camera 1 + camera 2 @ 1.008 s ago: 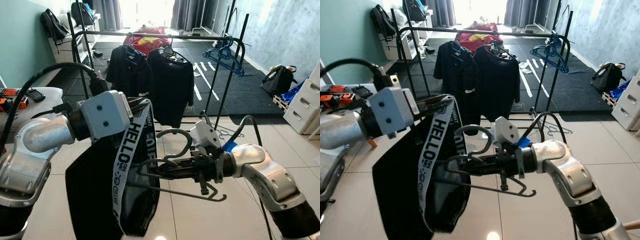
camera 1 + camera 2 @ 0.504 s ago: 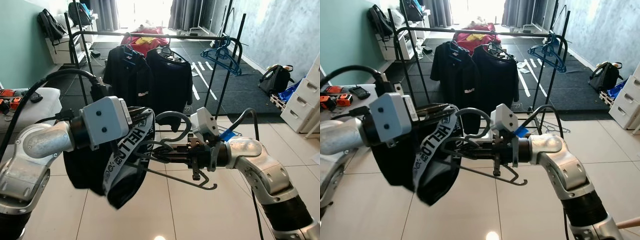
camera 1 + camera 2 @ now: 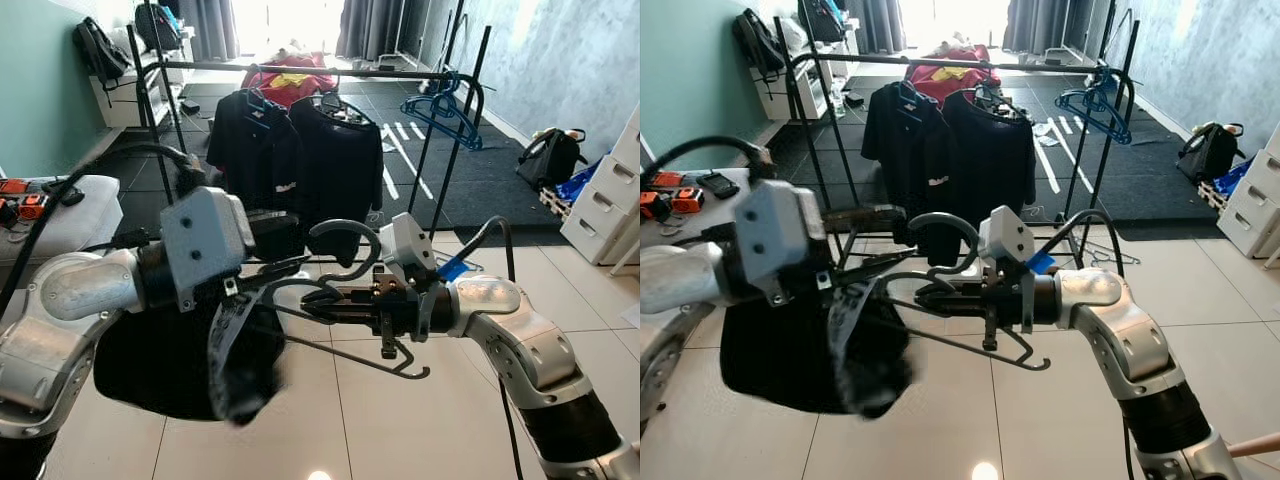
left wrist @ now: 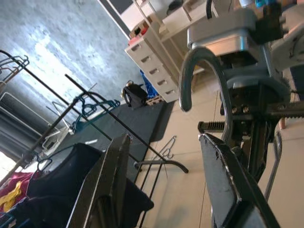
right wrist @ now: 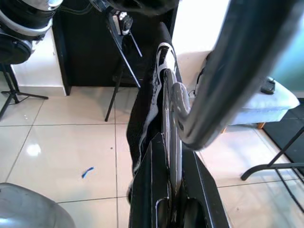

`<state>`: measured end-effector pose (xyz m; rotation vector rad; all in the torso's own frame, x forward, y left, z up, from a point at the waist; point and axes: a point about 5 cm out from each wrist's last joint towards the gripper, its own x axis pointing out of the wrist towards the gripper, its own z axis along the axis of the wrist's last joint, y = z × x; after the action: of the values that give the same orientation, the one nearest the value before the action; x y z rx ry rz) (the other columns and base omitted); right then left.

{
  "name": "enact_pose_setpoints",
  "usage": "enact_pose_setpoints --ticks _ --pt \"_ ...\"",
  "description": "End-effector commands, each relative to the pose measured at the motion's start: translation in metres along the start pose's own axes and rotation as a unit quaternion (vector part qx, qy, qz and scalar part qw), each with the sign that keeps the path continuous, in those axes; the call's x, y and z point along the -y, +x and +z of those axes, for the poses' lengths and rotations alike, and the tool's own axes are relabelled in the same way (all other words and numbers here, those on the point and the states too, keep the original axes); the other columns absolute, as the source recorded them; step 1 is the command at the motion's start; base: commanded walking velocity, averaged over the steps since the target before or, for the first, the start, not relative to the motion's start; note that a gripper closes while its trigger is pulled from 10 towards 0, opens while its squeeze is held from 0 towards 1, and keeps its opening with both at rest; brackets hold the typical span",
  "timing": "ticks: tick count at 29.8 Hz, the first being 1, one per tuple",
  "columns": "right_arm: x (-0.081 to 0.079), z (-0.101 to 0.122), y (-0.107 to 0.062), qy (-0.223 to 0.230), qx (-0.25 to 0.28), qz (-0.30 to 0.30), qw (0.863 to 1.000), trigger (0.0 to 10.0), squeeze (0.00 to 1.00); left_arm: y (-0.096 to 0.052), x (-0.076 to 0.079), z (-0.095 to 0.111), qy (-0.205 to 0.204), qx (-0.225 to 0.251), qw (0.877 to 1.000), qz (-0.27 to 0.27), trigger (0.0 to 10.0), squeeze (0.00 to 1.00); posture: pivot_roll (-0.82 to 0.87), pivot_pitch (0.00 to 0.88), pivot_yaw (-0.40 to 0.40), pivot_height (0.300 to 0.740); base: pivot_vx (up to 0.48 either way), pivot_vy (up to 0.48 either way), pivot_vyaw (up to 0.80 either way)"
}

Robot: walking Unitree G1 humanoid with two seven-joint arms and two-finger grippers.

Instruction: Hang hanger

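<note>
The right gripper [image 3: 318, 297] is reaching across in front of the robot, its jaws closed on the neck of a grey metal hanger [image 3: 345, 262] whose hook is curving upward above them. A black garment [image 3: 170, 355] with a white lettered strap is dangling from the hanger's left end, too blurred for its lettering to be read. The left gripper [image 4: 166, 190] is hovering just beside the hook with its jaws open and nothing between them. Beyond both arms, a black clothes rack [image 3: 300, 70] is standing on a dark carpet, carrying two black shirts [image 3: 300, 160] and blue hangers [image 3: 447, 105]. A small white mark on one shirt is illegible.
</note>
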<state>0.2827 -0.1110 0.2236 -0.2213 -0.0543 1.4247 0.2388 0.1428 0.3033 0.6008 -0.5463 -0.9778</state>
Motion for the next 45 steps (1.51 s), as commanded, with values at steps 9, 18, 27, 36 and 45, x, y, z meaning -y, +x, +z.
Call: enact_pose_setpoints --ticks 9,18,27,36,45 --pt "0.015 0.012 -0.006 -0.026 0.021 -0.035 0.999 10.0 0.0 -0.006 -0.013 0.017 0.007 0.049 0.997 0.064 10.0 1.0 -0.07 0.0 -0.002 0.74 0.0 0.0 0.0" --pt "0.039 0.035 -0.004 -0.048 0.072 -0.088 0.992 10.0 0.0 -0.012 0.013 -0.032 -0.051 -0.034 0.969 0.241 10.0 1.0 -0.05 0.0 -0.012 0.74 0.0 0.0 0.0" --pt "0.057 0.037 0.001 -0.06 0.049 -0.114 0.99 10.0 0.0 -0.021 0.062 -0.065 -0.107 -0.142 0.934 0.311 10.0 0.0 -0.02 0.0 -0.039 0.74 0.0 0.0 0.0" --pt "0.049 0.038 0.011 -0.06 0.061 -0.073 0.994 10.0 0.0 -0.025 0.048 -0.078 -0.045 -0.201 0.879 0.43 10.0 0.0 -0.04 0.0 -0.035 0.74 0.0 0.0 0.0" --pt "0.042 0.037 0.02 -0.055 0.071 -0.06 0.994 10.0 0.0 -0.017 0.04 -0.083 -0.051 -0.207 0.842 0.495 10.0 0.0 -0.05 0.0 -0.031 0.74 0.0 0.0 0.0"
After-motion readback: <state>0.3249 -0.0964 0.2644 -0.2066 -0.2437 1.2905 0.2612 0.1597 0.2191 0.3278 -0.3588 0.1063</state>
